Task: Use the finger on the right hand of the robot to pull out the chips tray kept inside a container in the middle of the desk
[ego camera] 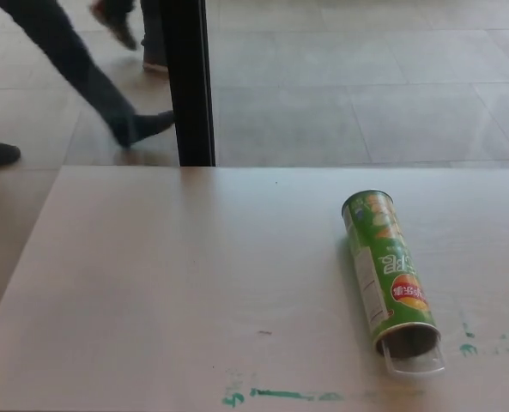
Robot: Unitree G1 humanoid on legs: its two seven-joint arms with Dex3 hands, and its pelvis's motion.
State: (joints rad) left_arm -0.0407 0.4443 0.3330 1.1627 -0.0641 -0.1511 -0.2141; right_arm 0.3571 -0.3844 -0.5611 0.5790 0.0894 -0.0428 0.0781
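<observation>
Green chips container point(385, 270) lies on its side on the right half of the desk point(168, 283), long axis running near to far, closed end away from the camera and open mouth toward the near edge. A clear tray point(415, 362) protrudes slightly from that mouth. Neither robot hand shows, so finger state cannot be told; a person's legs point(82, 69) are on the floor beyond.

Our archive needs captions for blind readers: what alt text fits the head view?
A green chips can lies on its side on a pale desk, a clear tray protruding from its near open end. No robot hand shows; a person's legs cross the floor behind.
</observation>
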